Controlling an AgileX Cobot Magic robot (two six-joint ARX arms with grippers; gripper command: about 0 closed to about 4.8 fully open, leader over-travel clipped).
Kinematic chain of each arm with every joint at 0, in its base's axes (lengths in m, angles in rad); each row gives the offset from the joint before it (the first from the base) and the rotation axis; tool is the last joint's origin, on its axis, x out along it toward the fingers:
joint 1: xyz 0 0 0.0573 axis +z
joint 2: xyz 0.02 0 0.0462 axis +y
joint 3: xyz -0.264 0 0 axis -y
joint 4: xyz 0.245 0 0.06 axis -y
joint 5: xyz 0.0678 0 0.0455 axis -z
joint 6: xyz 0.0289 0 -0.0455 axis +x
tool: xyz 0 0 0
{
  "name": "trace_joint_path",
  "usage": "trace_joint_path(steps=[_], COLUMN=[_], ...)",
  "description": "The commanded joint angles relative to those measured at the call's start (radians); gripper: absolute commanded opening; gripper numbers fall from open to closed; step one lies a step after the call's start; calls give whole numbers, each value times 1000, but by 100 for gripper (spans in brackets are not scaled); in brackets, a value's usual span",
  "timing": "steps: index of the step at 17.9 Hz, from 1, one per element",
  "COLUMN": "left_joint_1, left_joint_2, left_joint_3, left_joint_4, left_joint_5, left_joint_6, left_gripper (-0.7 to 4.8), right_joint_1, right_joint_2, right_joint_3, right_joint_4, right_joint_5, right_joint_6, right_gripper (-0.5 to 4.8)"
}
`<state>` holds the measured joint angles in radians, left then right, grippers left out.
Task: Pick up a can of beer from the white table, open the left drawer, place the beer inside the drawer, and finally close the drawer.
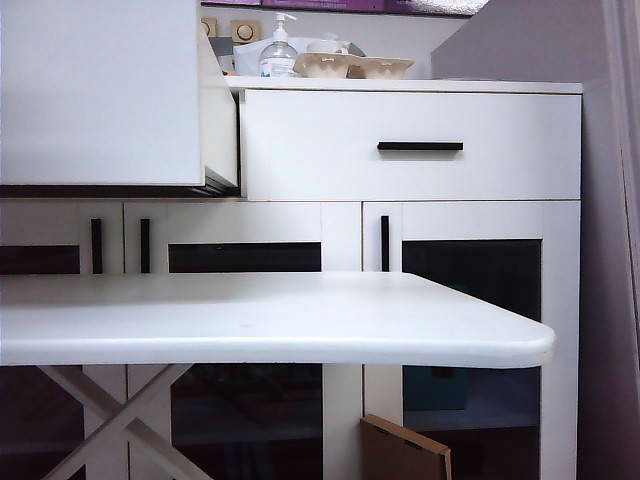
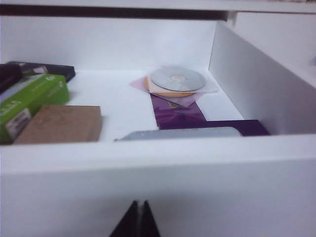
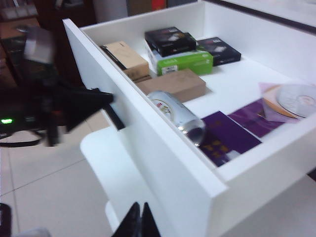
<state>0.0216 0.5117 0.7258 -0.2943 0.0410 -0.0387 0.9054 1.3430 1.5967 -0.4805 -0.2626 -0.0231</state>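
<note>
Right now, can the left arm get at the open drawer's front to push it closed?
Probably yes. The left end effector, shut, sits just before the left drawer front panel, nothing between them; the can of beer lies inside.

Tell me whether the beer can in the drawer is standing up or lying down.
Lying down. The can of beer rests on its side against the inside of the left drawer front, its rim towards the purple card.

No lettering can be read: print on the green box (image 3: 181,61), the black boxes (image 3: 170,40) and the can of beer (image 3: 176,114) in the open left drawer (image 3: 148,143) is blurred.
</note>
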Motion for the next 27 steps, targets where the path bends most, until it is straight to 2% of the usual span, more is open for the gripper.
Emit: trace_joint_path(steps=[1, 5, 22, 27], left_joint_1=[-2, -1, -1, -1], left_joint_2=[72, 150, 460, 541], left_joint_3=[1, 1, 2, 2], left_joint_4=[50, 120, 573, 651], left_joint_5=[2, 8, 7, 7], left_joint_6=[5, 4, 5, 4], left_gripper=[-5, -5, -5, -5], right_joint_1=[24, 43, 47, 47], right_joint_2=[-13, -27, -43, -42], right_joint_3=[-23, -23, -22, -22], right_joint_4=[12, 3, -27, -79], right_joint_5=[3, 29, 87, 88], right_joint_6=[-3, 1, 34, 34], right_gripper=[-5, -5, -6, -6])
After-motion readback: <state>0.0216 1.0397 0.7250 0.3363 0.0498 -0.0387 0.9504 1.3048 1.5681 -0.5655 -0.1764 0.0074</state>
